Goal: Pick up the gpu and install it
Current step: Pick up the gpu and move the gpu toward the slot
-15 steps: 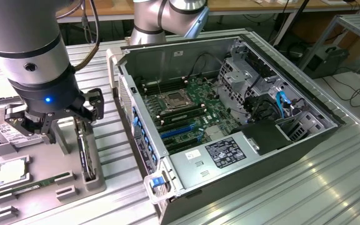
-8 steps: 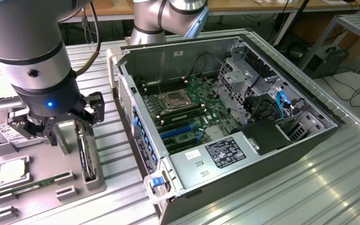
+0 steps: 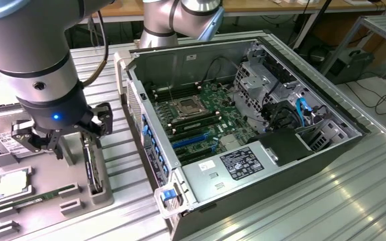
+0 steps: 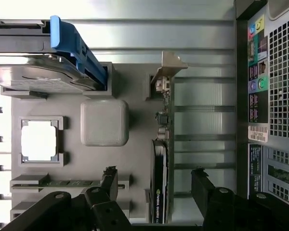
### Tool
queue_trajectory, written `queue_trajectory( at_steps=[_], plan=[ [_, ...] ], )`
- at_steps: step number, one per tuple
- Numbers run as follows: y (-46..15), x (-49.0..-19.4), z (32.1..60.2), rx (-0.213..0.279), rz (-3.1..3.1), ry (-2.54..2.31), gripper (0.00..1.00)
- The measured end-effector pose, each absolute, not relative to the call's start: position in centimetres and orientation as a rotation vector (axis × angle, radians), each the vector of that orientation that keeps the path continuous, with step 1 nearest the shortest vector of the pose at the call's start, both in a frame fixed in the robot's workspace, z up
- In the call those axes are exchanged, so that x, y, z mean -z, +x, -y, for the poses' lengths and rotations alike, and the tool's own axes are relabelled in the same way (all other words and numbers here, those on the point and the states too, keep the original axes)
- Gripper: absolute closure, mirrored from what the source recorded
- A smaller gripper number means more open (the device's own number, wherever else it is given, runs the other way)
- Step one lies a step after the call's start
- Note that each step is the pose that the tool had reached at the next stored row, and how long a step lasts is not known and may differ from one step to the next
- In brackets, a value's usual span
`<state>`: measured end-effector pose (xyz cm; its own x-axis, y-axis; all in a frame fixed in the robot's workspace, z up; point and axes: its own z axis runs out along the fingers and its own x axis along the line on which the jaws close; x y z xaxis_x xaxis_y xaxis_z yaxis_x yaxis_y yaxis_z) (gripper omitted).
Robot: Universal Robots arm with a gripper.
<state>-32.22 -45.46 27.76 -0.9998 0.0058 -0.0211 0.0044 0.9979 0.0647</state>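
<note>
Ribbed metal bench (image 3: 327, 201), grey parts tray (image 4: 135, 154): gpu (image 4: 160, 163) stands on edge between the gripper's (image 4: 154, 185) spread fingers (image 4: 109, 180), untouched, its long axis square to their closing line.

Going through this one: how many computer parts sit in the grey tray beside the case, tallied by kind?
Flat black gpu card with pale metal end bracket: 1
Long thin green memory stick: 1
Silver hard drive in a blue carrier: 1
Pale square processor chip: 1
Total: 4
</note>
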Motion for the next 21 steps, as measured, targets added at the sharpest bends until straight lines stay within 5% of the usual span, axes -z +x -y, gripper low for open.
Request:
queue_trajectory(
  at_steps=[21],
  plan=[
    [-32.0, -24.4, 45.0, -0.08, -3.126, 0.045, 0.28]
  ],
)
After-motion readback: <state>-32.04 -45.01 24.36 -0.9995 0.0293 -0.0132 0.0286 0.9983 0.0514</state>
